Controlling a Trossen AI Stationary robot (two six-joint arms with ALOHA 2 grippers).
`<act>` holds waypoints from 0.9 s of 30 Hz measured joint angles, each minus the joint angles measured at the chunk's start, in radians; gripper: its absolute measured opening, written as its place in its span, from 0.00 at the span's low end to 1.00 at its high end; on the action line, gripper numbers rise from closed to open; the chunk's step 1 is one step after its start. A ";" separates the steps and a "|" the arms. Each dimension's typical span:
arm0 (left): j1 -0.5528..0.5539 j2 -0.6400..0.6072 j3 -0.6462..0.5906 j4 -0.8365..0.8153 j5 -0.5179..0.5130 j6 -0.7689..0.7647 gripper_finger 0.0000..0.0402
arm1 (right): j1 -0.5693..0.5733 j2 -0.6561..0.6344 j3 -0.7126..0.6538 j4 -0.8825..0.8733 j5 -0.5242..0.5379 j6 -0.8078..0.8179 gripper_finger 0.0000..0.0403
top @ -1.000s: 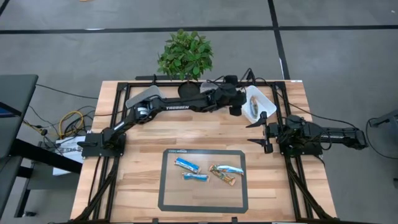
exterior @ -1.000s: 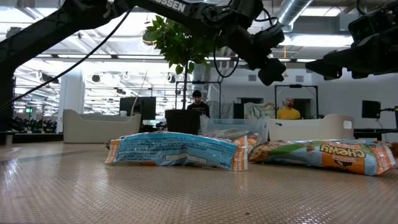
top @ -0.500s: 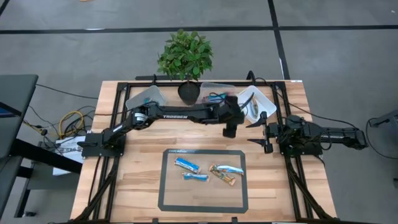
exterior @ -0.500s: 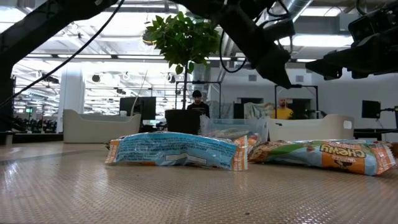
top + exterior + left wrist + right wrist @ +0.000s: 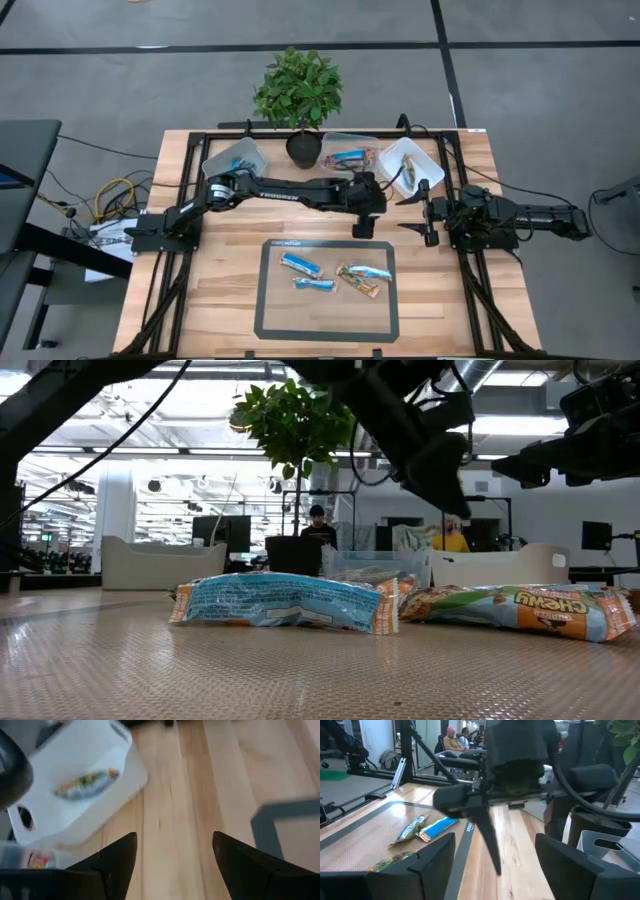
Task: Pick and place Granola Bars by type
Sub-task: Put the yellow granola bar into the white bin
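Observation:
Several granola bars lie flat on the dark-framed mat (image 5: 325, 325): a blue one (image 5: 300, 265), a smaller blue one (image 5: 313, 284), and a multicoloured one (image 5: 358, 283) with a blue one (image 5: 372, 271) against it. In the low view a blue bar (image 5: 285, 602) and a multicoloured bar (image 5: 520, 608) show. My left gripper (image 5: 362, 228) hangs open and empty above bare wood just beyond the mat's far edge; its wrist view (image 5: 172, 855) looks at wood and the mat's corner. My right gripper (image 5: 412, 213) waits open at the table's right side.
Three bins stand along the far edge: left (image 5: 235, 157), middle (image 5: 350, 155) with a blue bar, right (image 5: 408, 165) with one bar (image 5: 87, 782). A potted plant (image 5: 298, 90) stands between the left and middle ones. People are in the room beyond.
My left gripper has swung from above the right-hand bin toward the table's near edge and slightly left, and has come down closer to the table, stopping just beyond the mat's far edge. The bars and my right arm have kept still.

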 joint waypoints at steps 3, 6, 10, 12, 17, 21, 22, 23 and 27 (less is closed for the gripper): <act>-0.004 -0.056 -0.168 0.195 -0.018 -0.020 0.63 | 0.000 0.000 0.000 0.000 0.000 0.000 0.67; -0.010 -0.141 -0.354 0.362 -0.046 -0.042 0.63 | 0.000 0.000 0.000 0.000 0.000 0.000 0.67; -0.018 -0.278 -0.598 0.510 -0.068 -0.083 0.63 | 0.000 0.000 0.000 0.000 0.000 0.000 0.67; -0.024 -0.347 -0.716 0.582 -0.070 -0.099 0.63 | 0.000 0.000 0.000 0.000 0.001 0.000 0.67; -0.044 -0.526 -1.003 0.706 -0.070 -0.126 0.63 | 0.000 0.000 0.000 0.000 0.000 0.000 0.67; -0.063 -0.671 -1.209 0.747 -0.048 -0.127 0.63 | 0.000 0.000 0.000 0.000 0.000 0.000 0.67; -0.068 -0.711 -1.257 0.751 -0.032 -0.123 0.63 | 0.000 0.000 0.000 0.000 0.000 0.000 0.67; -0.073 -0.747 -1.301 0.757 -0.015 -0.114 0.63 | 0.000 0.000 0.000 0.000 0.000 0.000 0.67; -0.099 -0.898 -1.461 0.777 0.010 -0.097 0.63 | 0.000 0.000 0.000 0.000 0.000 0.000 0.67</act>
